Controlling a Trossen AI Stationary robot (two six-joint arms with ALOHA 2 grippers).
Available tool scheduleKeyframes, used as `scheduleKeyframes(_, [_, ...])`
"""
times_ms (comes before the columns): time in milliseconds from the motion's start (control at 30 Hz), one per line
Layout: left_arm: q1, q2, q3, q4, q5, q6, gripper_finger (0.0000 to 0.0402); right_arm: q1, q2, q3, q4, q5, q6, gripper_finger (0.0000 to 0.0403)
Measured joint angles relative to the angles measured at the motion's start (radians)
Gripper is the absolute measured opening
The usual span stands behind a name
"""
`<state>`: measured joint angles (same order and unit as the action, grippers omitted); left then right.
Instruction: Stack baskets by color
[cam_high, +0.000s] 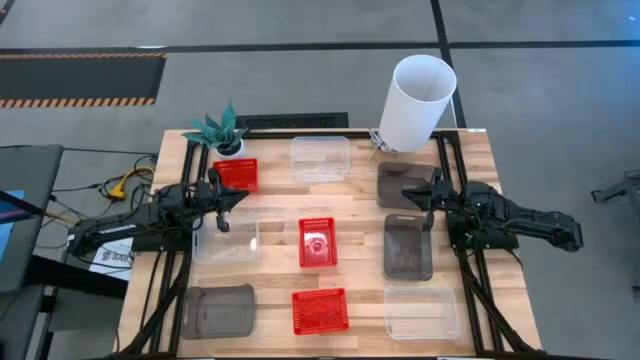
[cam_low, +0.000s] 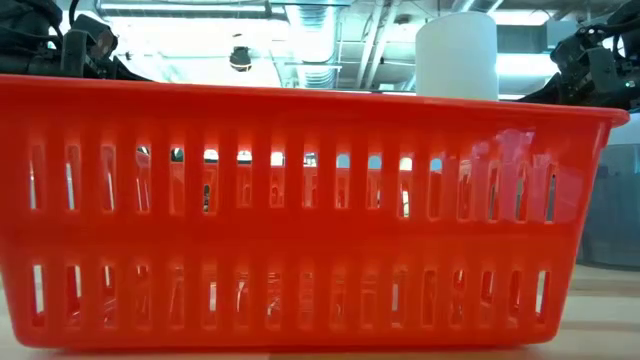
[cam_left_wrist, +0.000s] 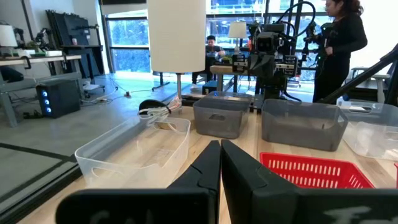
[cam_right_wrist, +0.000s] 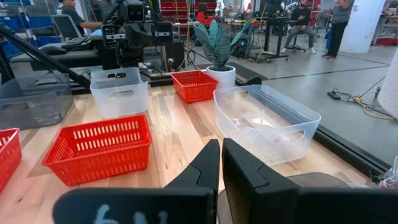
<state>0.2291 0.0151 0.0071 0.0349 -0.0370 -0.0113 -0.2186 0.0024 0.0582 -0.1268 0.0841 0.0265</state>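
Nine baskets (cam_high: 318, 242) lie unstacked across the table (cam_high: 480, 150), both empty: left gripper (cam_high: 222, 200) and right gripper (cam_high: 428, 200) pinched together, parked mid-frame.

Looks like a robotics lab or big open workshop floor, not a home or kitchen: bare grey concrete floor (cam_high: 300, 80) with black-and-orange hazard striping (cam_high: 80, 78) and dark lane lines seen from above. Wooden tabletop (cam_high: 360, 210) framed in black rails, cables (cam_high: 120, 185) trailing off one side, exposed ducts and strip lights (cam_low: 300, 20) overhead. Beyond that, more workbenches (cam_left_wrist: 37, 59), a computer tower (cam_left_wrist: 53, 99) glowing on the floor, other rigs on stands, tall windows (cam_left_wrist: 127, 37), and people sitting (cam_right_wrist: 301, 15) or standing (cam_left_wrist: 336, 43) at stations further back.
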Motion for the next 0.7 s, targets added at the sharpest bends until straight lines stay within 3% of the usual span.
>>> scheduleKeyframes(133, [0.0, 0.0, 0.0, 0.0, 0.001, -0.036, 0.0, 0.0, 0.0, 0.0, 0.0, 0.0, 0.0, 0.0043])
scheduleKeyframes(400, [0.0, 0.0, 0.0, 0.0, -0.005, -0.36, 0.0, 0.0, 0.0, -0.005, 0.052, 0.016, 0.029, 0.0043])
scheduleKeyframes(600, [0.0, 0.0, 0.0, 0.009, -0.062, -0.409, 0.0, 0.0, 0.0, -0.006, 0.127, 0.018, 0.06, 0.0043])
scheduleKeyframes(700, [0.0, 0.0, 0.0, 0.022, -0.042, -0.41, 0.0, 0.004, 0.0, -0.005, 0.153, -0.002, 0.052, 0.0043])
